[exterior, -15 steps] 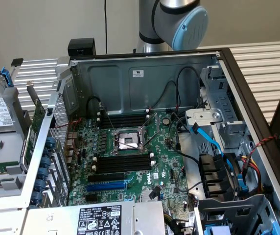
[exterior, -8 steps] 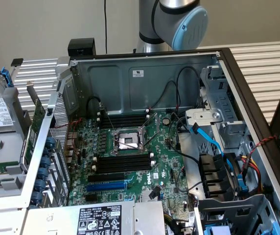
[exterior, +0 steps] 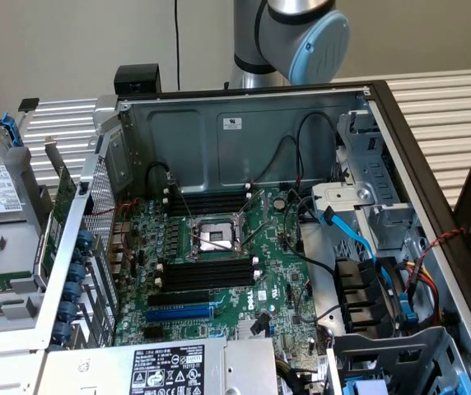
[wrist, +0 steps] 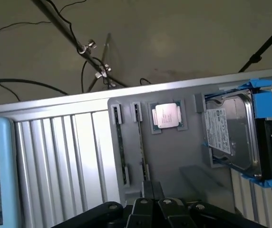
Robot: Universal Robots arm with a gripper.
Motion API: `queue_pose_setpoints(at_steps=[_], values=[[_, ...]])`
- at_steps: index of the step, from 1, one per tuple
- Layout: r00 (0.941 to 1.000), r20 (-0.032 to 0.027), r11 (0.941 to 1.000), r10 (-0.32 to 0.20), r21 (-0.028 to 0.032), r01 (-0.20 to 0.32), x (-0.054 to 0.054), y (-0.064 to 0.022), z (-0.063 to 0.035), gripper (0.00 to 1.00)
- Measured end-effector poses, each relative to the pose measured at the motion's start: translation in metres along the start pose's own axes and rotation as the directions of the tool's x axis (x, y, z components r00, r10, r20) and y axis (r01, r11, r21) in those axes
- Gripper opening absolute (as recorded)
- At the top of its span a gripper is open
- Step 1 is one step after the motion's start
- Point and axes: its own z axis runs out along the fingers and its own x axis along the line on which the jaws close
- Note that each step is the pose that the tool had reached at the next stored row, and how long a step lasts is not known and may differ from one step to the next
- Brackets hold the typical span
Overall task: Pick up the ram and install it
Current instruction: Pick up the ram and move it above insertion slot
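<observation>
Two ram sticks stand on edge in the slots of a grey parts tray (wrist: 174, 156): one ram stick (wrist: 140, 142) nearer the processor, the other ram stick (wrist: 118, 142) beside it. My gripper (wrist: 153, 191) hovers above the tray by the end of the nearer stick, its fingers together with nothing between them. In the exterior view the ram sticks (exterior: 6, 278) lie as green strips on the tray at the exterior view's left, outside the open computer case. The black memory slots (exterior: 207, 271) flank the processor socket (exterior: 212, 237) on the motherboard (exterior: 277, 280).
The tray also carries a processor (wrist: 167, 115) and a hard drive (wrist: 231, 137) in a blue bracket. Case walls (exterior: 235, 136), a blue expansion slot (exterior: 178, 313), loose cables (exterior: 367, 247) and a power supply (exterior: 170, 369) surround the motherboard. The arm (exterior: 289, 37) stands behind the case.
</observation>
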Motion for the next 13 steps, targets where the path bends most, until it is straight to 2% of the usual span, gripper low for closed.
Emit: queue_pose_setpoints(at_steps=[2, 3, 4, 6, 7, 8, 13], values=[[0.9999, 0.0003, 0.9999, -0.012, 0.0028, 0.012, 0.000, 0.0008, 0.0018, 0.11], [0.9998, 0.0004, 0.9998, -0.019, 0.0042, 0.019, 0.000, 0.0010, 0.0028, 0.17], [0.9996, 0.0004, 0.9996, -0.027, 0.0051, 0.027, 0.000, 0.0010, 0.0039, 0.17], [0.9991, 0.0003, 0.9991, -0.043, 0.0058, 0.043, 0.000, 0.0011, 0.0062, 0.30], [0.9987, 0.0003, 0.9987, -0.050, 0.0060, 0.050, 0.001, 0.0011, 0.0074, 0.30], [0.9984, 0.0001, 0.9983, -0.057, 0.0059, 0.057, 0.001, 0.0011, 0.0086, 0.36], [0.9954, -0.0002, 0.9954, -0.096, 0.0057, 0.096, 0.001, 0.0011, 0.0160, 0.36]])
